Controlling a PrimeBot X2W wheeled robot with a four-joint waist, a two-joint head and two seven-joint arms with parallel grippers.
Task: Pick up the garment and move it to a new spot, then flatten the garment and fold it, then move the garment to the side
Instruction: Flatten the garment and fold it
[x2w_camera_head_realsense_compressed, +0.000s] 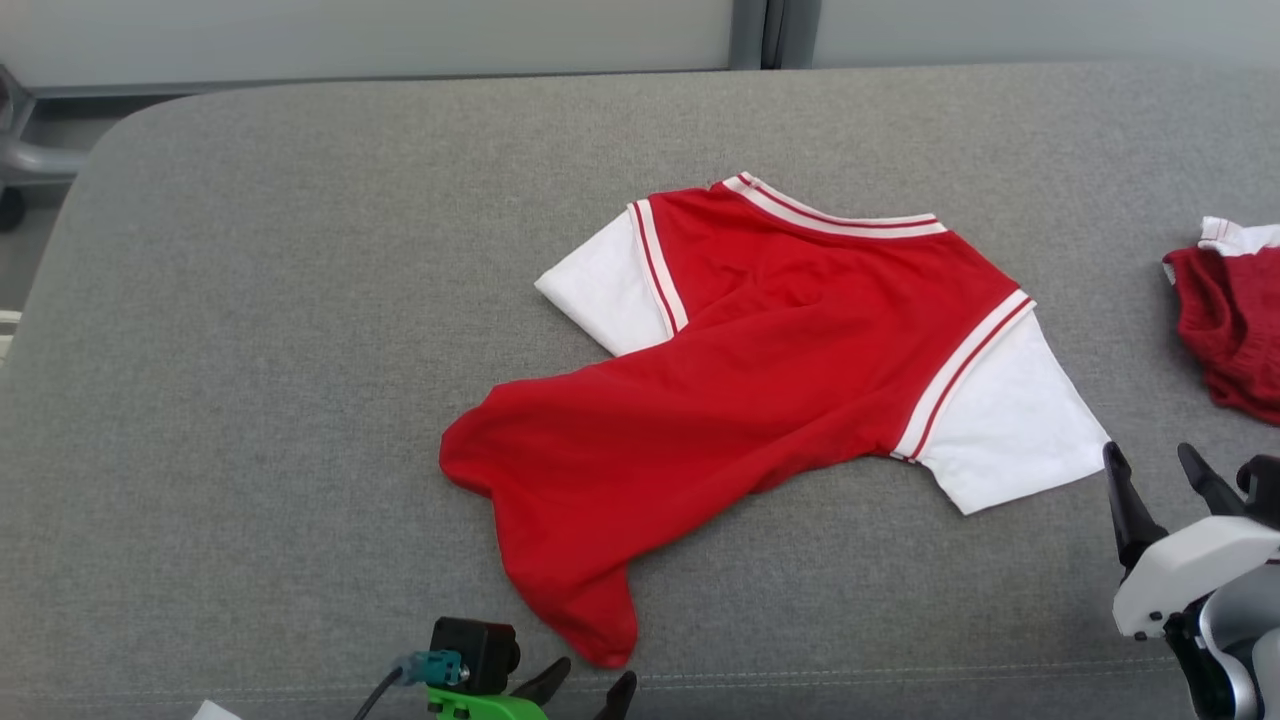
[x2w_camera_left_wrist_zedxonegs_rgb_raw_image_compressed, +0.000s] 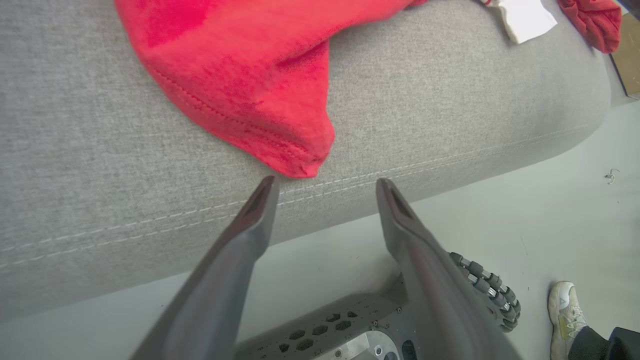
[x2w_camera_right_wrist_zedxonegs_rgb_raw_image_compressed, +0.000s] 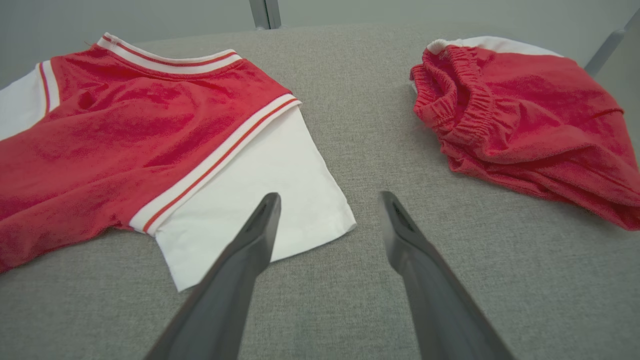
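Starting nearest, the left gripper (x2w_camera_head_realsense_compressed: 585, 692) is seen at the front edge of the cushion (x2w_camera_head_realsense_compressed: 250, 420), jaws spread and empty. The hem corner (x2w_camera_left_wrist_zedxonegs_rgb_raw_image_compressed: 295, 155) of the shirt (x2w_camera_head_realsense_compressed: 760, 370) lies just ahead of its fingertips, a little left of the gap between them in the left wrist view. From that corner the shirt is laid slantwise across the cushion, hem near and left, collar (x2w_camera_head_realsense_compressed: 840, 215) far and right, so its long axis is pointed away from the left gripper.

The right gripper (x2w_camera_head_realsense_compressed: 1148, 458) is also spread wide and empty, just beside the white sleeve (x2w_camera_right_wrist_zedxonegs_rgb_raw_image_compressed: 285, 175) (one fingertip is overlapped on the sleeve's edge in the right wrist view, though contact cannot be told). The hem is judged the left arm's pick, the sleeve end the right's.

Red shorts (x2w_camera_right_wrist_zedxonegs_rgb_raw_image_compressed: 525, 125) are laid well apart to the right. Their elastic waist is shown by the right wrist view, while the head view cuts them at its edge. The floor (x2w_camera_left_wrist_zedxonegs_rgb_raw_image_compressed: 500, 210) and a shoe (x2w_camera_left_wrist_zedxonegs_rgb_raw_image_compressed: 565, 310) are shown by the left wrist view.
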